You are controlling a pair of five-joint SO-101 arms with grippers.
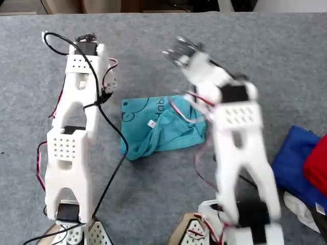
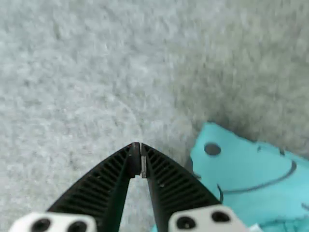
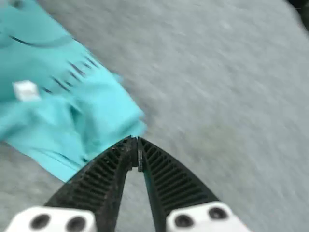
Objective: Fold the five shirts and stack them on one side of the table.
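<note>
A teal shirt [image 1: 163, 127] lies crumpled and partly folded in the middle of the grey table, its white neck label facing up. My left gripper [image 2: 136, 159] is shut and holds nothing. It hangs over bare table just off the shirt's corner [image 2: 251, 169], and stands at the shirt's left [image 1: 108, 86] in the high view. My right gripper [image 3: 135, 147] is also shut and holds nothing, with its tips by the edge of the teal shirt [image 3: 63, 106]. From above, the right gripper [image 1: 176, 51] sits beyond the shirt's far side.
At the right edge of the table lies a pile of other shirts: a blue one [image 1: 296, 163], a red one [image 1: 318, 166] and a white one [image 1: 301, 206]. Black and red cables run along the left arm [image 1: 71, 153]. Bare grey felt [image 1: 153, 204] surrounds the teal shirt.
</note>
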